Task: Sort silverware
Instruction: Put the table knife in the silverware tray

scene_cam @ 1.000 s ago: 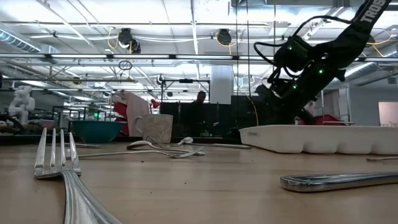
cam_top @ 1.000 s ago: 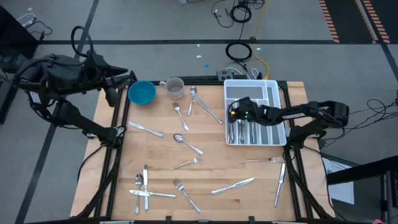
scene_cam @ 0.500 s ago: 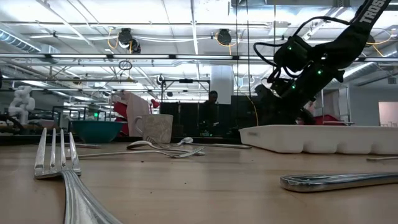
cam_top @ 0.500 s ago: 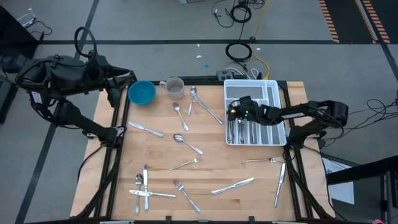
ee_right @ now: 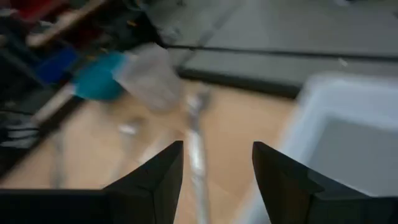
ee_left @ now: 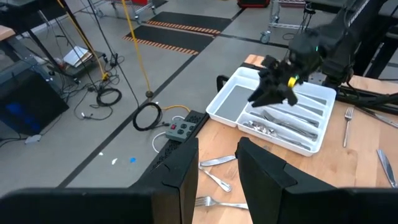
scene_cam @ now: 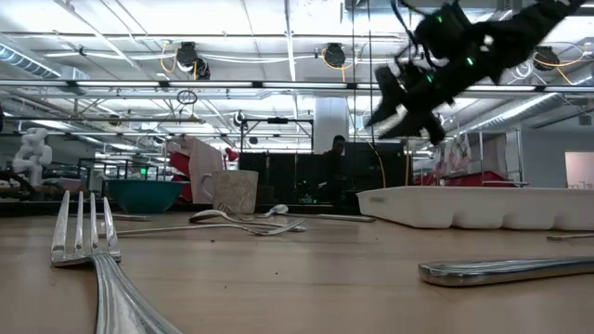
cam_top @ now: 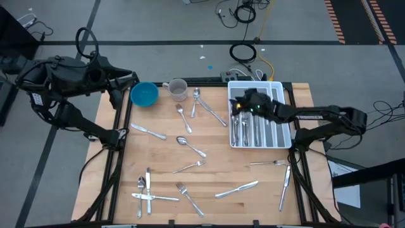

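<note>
Silverware lies scattered on the wooden table: a knife (cam_top: 148, 132), a spoon (cam_top: 190, 144), forks (cam_top: 188, 167) (cam_top: 190, 198), another knife (cam_top: 236, 189), and spoons (cam_top: 196, 98) near the cup. More pieces lie in the near compartments (cam_top: 250, 132) of the white tray (cam_top: 278, 88). My right gripper (cam_top: 235, 104) (scene_cam: 394, 111) hangs above the tray's left part, open, with nothing between its fingers (ee_right: 217, 149). My left gripper (cam_top: 133, 78) (ee_left: 217, 149) waits open and empty over the table's far left corner, beside the blue bowl.
A blue bowl (cam_top: 144, 94) and a pale cup (cam_top: 178, 89) stand at the far edge. A fork (cam_top: 269, 163) and a knife (cam_top: 285, 187) lie near the right edge, and a cluster of pieces (cam_top: 147, 190) lies at the near left. A power strip (cam_top: 237, 76) lies beyond the far edge.
My right gripper has risen from low inside the tray to well above its rim and has gone a little toward the far edge. The pieces in the tray lie where they were. My left arm has kept still.
</note>
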You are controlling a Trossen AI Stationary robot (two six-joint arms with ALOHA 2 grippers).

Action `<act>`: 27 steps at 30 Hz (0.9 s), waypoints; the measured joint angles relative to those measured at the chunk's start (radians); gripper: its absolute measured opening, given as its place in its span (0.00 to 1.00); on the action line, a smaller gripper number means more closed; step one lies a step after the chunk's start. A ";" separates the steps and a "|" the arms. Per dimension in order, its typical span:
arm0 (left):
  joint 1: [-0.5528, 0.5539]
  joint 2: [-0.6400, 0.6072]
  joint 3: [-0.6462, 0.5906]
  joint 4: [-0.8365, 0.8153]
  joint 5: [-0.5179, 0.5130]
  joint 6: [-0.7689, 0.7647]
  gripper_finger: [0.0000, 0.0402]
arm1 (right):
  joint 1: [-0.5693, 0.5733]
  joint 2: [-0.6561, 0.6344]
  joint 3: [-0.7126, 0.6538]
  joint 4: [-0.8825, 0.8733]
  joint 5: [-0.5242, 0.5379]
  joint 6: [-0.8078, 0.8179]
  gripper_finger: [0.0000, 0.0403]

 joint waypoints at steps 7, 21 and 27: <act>0.000 -0.003 0.000 0.000 0.000 0.003 0.29 | -0.087 0.250 0.522 -0.480 -0.078 -0.106 0.46; 0.000 -0.025 0.000 0.000 0.053 0.003 0.29 | -0.202 0.904 1.154 -0.689 -0.345 -0.143 0.50; 0.000 -0.035 0.000 0.000 0.053 0.018 0.29 | -0.224 0.996 1.179 -0.683 -0.385 -0.115 0.50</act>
